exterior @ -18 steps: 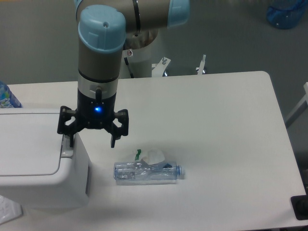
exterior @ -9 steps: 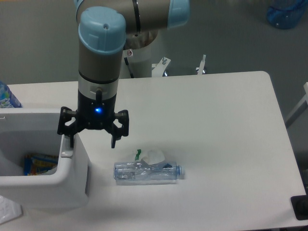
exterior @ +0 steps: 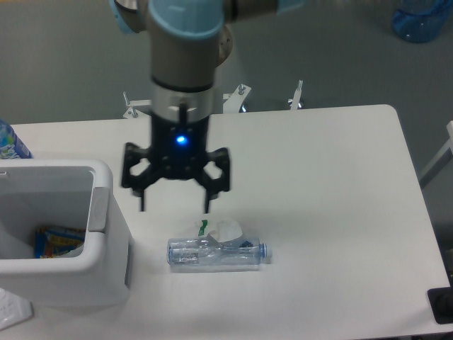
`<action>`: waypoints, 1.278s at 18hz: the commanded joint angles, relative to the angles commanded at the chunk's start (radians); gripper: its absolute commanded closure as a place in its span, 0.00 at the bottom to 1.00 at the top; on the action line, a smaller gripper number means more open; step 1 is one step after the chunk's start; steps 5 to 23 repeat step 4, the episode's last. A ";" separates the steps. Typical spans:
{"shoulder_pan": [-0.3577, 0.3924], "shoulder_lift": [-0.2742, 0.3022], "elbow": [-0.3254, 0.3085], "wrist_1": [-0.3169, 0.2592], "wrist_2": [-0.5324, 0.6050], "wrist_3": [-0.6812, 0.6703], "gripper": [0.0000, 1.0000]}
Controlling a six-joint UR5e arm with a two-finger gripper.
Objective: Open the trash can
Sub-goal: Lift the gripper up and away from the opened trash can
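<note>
The white trash can [exterior: 106, 273] stands at the table's front left. Its top is open and no lid shows; colourful wrappers [exterior: 58, 241] lie inside. A light-grey push strip [exterior: 99, 210] runs along its right rim. My gripper [exterior: 175, 203] hangs open and empty above the table, just right of the can and clear of it. Its black fingers [exterior: 207, 200] point down, above the left end of the crushed bottle.
A clear crushed plastic bottle [exterior: 218, 253] with a white crumpled scrap [exterior: 228, 229] lies on the white table [exterior: 318, 177] below my gripper. A blue bottle [exterior: 10, 144] shows at the left edge and a blue jug [exterior: 421, 18] on the floor at the far right.
The lid was shut, then the can stood open. My gripper has left the push strip and moved right, away from the can.
</note>
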 joint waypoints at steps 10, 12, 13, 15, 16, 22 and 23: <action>0.026 -0.008 -0.025 -0.002 0.065 0.134 0.00; 0.026 -0.008 -0.025 -0.002 0.065 0.134 0.00; 0.026 -0.008 -0.025 -0.002 0.065 0.134 0.00; 0.026 -0.008 -0.025 -0.002 0.065 0.134 0.00; 0.026 -0.008 -0.025 -0.002 0.065 0.134 0.00; 0.026 -0.008 -0.025 -0.002 0.065 0.134 0.00; 0.026 -0.008 -0.025 -0.002 0.065 0.134 0.00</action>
